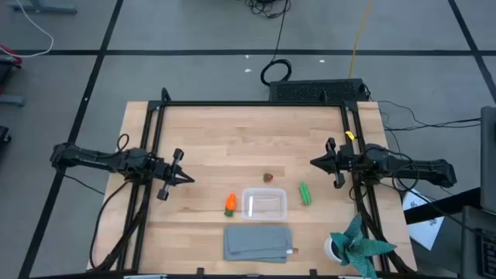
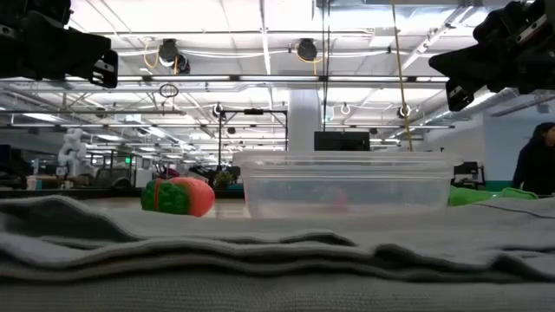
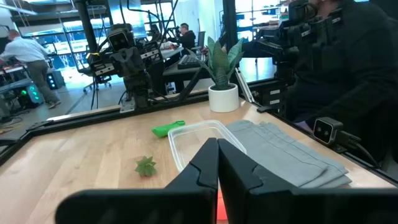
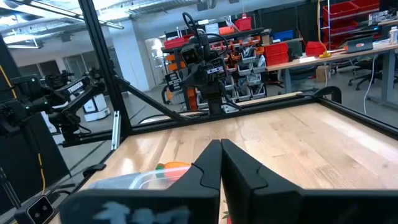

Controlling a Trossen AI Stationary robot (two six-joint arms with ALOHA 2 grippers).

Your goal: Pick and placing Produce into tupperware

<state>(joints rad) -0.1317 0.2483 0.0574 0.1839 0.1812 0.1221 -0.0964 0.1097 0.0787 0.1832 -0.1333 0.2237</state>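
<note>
Nothing has been placed yet: the clear tupperware (image 1: 264,204) sits empty near the front middle of the wooden counter (image 1: 232,139), and all three pieces of produce lie outside it. The orange carrot (image 1: 230,204) rests just beside the container on the left arm's side, the green pod (image 1: 304,193) lies just beside it on the right arm's side, and the small dark reddish piece (image 1: 268,177) sits just behind it, toward the counter's middle. So all three pick-and-place moves remain, as far as can be judged. The left pincer (image 1: 184,178) hovers above the counter's left part with its fingers pressed together, holding nothing. The right pincer (image 1: 314,163) hovers at the right, also closed and empty. A folded grey cloth (image 1: 258,242) lies directly in front of the container, touching or nearly touching it, and a potted plant (image 1: 353,245) stands at the front right corner; neither blocks a reach from above.
</note>
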